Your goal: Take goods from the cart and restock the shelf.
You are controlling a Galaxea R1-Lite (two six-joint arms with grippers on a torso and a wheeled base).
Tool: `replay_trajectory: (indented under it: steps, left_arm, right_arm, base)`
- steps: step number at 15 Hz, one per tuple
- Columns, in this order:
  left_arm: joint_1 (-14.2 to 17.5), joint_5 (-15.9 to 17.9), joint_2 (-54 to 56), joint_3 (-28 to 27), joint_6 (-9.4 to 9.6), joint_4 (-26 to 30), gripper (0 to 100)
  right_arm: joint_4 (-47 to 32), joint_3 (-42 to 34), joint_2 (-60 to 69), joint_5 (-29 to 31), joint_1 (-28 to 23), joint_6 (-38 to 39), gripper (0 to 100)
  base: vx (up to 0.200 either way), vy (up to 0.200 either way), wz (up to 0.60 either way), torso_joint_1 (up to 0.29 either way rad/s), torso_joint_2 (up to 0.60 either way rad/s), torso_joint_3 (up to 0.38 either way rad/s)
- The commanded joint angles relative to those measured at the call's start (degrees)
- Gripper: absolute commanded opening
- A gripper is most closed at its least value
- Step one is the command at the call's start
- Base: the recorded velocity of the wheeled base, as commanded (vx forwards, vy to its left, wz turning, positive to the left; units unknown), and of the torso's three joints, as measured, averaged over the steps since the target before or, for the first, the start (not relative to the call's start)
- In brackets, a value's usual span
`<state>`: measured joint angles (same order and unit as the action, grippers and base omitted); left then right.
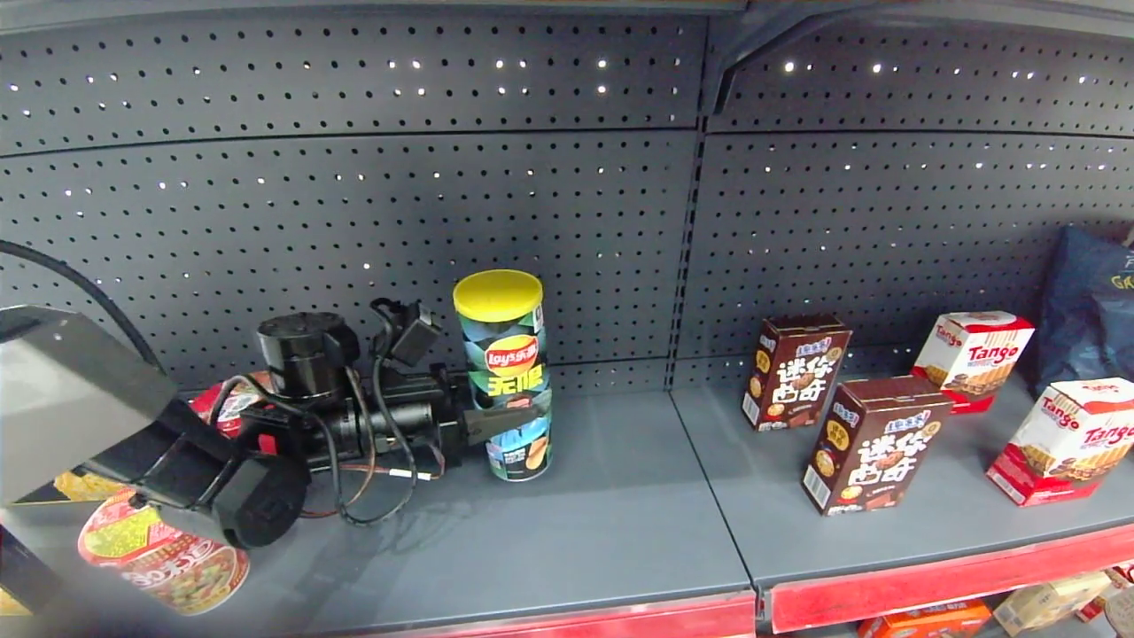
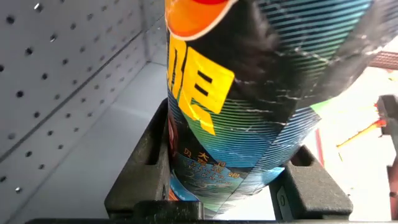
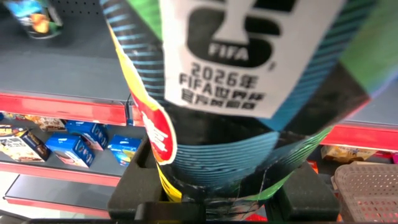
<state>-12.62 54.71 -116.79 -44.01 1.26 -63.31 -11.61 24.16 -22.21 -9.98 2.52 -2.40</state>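
Head view, centre-left: the left pincer (image 1: 518, 418) clasps the chip can (image 1: 503, 372), which stands upright on the shelf (image 1: 620, 523) and is not yet released. Right wrist view: the right pincer (image 3: 224, 190) grips a second can (image 3: 249, 99), which I judge is next to be shelved.

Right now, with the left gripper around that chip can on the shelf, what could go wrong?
The chip can is tall and the left gripper holds it low, so a crooked release could topple it. The noodle cup sits close under the left arm; pulling back might knock it off.
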Motion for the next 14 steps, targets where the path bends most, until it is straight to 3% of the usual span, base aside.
replay_trajectory:
  steps: [1,7,9,11,14]
  left_arm:
    - [-0.1,0.1,7.3,4.6,-0.29,-0.1,0]
    - [-0.1,0.2,11.5,24.4,-0.46,-14.2,0]
    - [-0.1,0.2,11.0,28.6,-2.05,-20.1,0]
    - [-0.1,0.1,9.9,29.8,-3.45,-23.4,0]
    - [-0.1,0.1,8.3,30.3,-3.72,-25.4,0]
  right_arm:
    - [0.0,0.0,-0.1,0.0,0.0,0.0,0]
    - [0.1,0.1,0.0,0.1,0.0,0.0,0]
    - [0.1,0.1,0.0,0.1,0.0,0.0,0]
    - [0.1,0.0,0.0,0.1,0.0,0.0,0]
    - [0.2,0.0,-0.1,0.1,0.0,0.0,0]
  base:
    - [0.000,0.000,0.00,0.000,0.00,0.000]
    - [0.000,0.000,0.00,0.000,0.00,0.000]
    - [0.000,0.000,0.00,0.000,0.00,0.000]
    - [0.000,0.000,0.00,0.000,0.00,0.000]
    - [0.000,0.000,0.00,0.000,0.00,0.000]
